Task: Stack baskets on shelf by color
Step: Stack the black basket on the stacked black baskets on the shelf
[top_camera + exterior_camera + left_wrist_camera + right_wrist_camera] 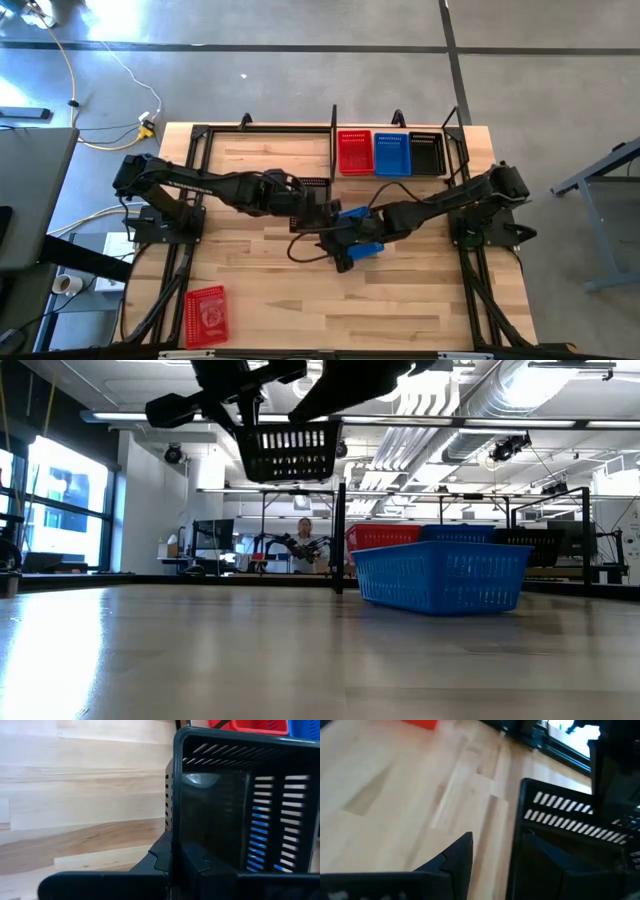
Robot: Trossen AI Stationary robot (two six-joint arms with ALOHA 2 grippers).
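A black basket [290, 452] hangs in the air over the table's middle, upright, held by my left gripper [175, 855]; it also shows in the high view [316, 187]. A blue basket [365, 240] stands on the table just to its right. My right gripper [495, 855] is open and raised at the blue basket's near-left side [343, 258], with the black basket [570, 820] close beyond its fingers. The shelf [333, 140] at the far edge holds red [355, 152], blue [392, 152] and black [427, 152] baskets. A red basket [207, 315] lies near the left near corner. My left gripper holds the black basket by one upright wall [172, 795], at the rim. One finger [160, 857] is outside the wall and the other inside the basket. The fingers come from above, pointing down. The basket is lifted clear of the table and hangs level.
Black arm-mount frames run along the table's left [185, 230] and right [470, 250] sides. Bare wood lies between the red basket and the blue one, and on the table's left far part [260, 155]. A person [303, 540] stands far behind the table.
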